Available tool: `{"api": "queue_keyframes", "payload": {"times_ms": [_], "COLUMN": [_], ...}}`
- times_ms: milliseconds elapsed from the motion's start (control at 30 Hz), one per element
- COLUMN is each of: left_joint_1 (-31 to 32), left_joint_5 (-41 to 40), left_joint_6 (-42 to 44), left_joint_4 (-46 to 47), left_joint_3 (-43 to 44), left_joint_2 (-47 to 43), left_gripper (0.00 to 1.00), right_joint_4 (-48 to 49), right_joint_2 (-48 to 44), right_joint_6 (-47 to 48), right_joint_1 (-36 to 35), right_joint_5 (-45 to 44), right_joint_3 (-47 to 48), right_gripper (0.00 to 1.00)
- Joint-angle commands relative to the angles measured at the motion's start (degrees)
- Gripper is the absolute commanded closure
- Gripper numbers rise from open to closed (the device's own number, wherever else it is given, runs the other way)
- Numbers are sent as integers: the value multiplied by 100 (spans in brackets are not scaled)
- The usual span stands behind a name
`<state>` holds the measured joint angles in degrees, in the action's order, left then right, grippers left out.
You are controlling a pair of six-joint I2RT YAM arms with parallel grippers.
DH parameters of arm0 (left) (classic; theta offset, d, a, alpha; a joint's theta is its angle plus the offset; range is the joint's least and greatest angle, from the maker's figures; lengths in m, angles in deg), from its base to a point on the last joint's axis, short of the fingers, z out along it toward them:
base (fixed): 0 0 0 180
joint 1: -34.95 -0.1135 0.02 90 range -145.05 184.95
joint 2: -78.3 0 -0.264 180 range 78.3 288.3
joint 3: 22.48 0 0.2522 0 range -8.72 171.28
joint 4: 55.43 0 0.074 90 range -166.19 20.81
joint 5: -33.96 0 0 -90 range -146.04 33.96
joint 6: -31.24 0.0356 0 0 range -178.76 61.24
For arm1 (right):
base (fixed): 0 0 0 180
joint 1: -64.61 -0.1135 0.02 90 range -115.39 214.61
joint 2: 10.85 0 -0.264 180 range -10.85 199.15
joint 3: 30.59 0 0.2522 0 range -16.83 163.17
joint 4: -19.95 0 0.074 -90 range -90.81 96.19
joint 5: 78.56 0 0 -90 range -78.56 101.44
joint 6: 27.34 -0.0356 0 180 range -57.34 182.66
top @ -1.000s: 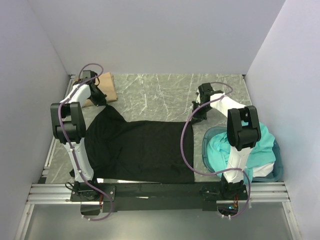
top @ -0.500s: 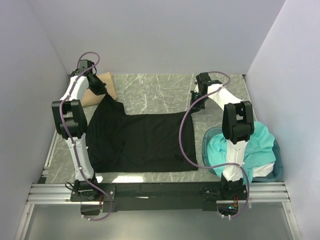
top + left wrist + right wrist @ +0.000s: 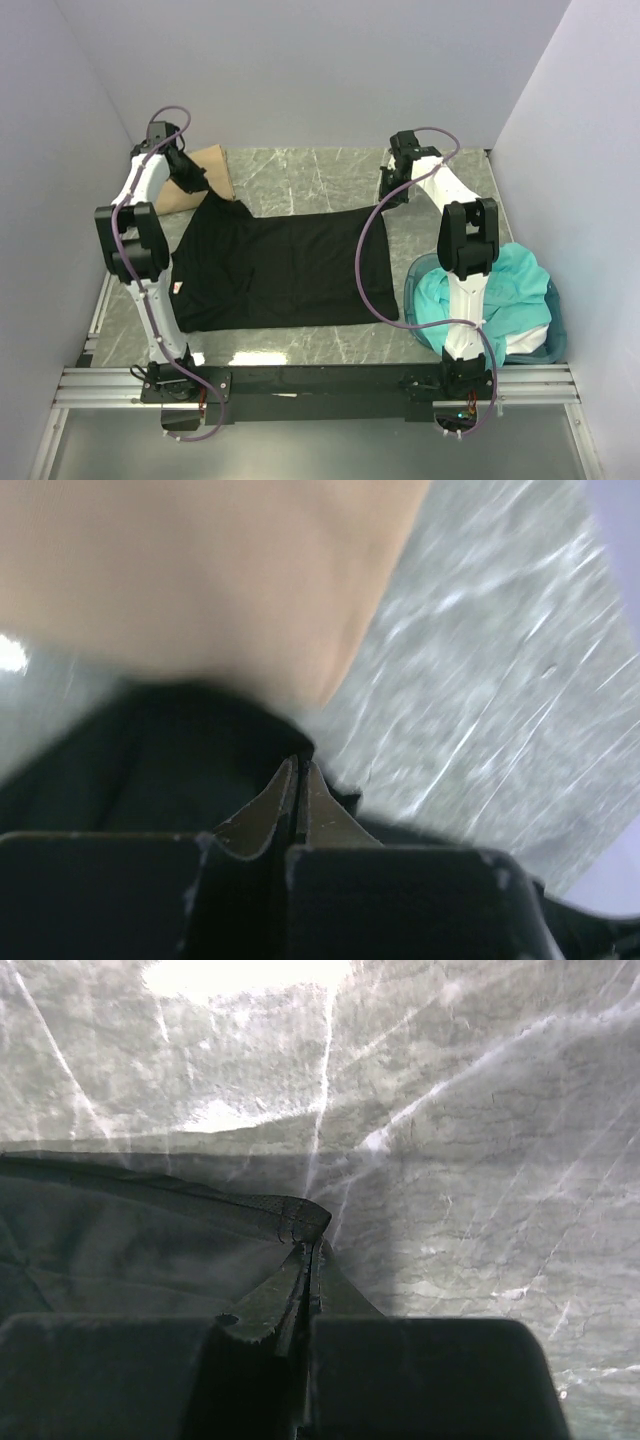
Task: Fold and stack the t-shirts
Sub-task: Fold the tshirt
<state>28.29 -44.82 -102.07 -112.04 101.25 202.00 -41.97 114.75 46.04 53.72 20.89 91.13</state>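
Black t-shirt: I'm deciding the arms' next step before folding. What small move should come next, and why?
Probably lower both corners to the table and release. The left gripper and right gripper are each shut on a far corner of the black t-shirt, which lies spread nearly flat; its left corner is right beside the tan t-shirt, so pulling farther risks overlap.

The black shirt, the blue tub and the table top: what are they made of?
The black t-shirt looks like soft, matte cloth, maybe cotton knit: it wrinkles, and its edge has a stitched hem. The tub seems to be see-through blue plastic with a smooth, stiff rim. The table looks like grey marble or a marble-patterned sheet, with white veins and a slight shine.
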Motion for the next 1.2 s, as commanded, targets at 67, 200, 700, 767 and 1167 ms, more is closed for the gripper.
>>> {"api": "queue_keyframes", "payload": {"times_ms": [67,200,700,767,1167], "left_joint_1": [6,-2,15,-2,6], "left_joint_5": [178,161,-340,-445,-612], "left_joint_6": [-134,-257,-766,-837,-1083], "left_joint_4": [145,286,234,172,-416], "left_joint_3": [-1317,-2224,-4668,-4879,-5381], "left_joint_2": [-1391,-2164,-4687,-5021,-6120], "left_gripper": [99,99,99,99,99], "right_joint_4": [272,474,650,659,782], "right_joint_2": [-571,-800,-1556,-1652,-2347], "right_joint_6": [63,124,177,194,230], "right_joint_1": [-9,-9,-18,-9,-132], "right_joint_5": [-146,-198,-145,-146,-198], "right_joint_3": [-397,-723,-1690,-1875,-2789], "right_gripper": [100,100,100,100,100]}}
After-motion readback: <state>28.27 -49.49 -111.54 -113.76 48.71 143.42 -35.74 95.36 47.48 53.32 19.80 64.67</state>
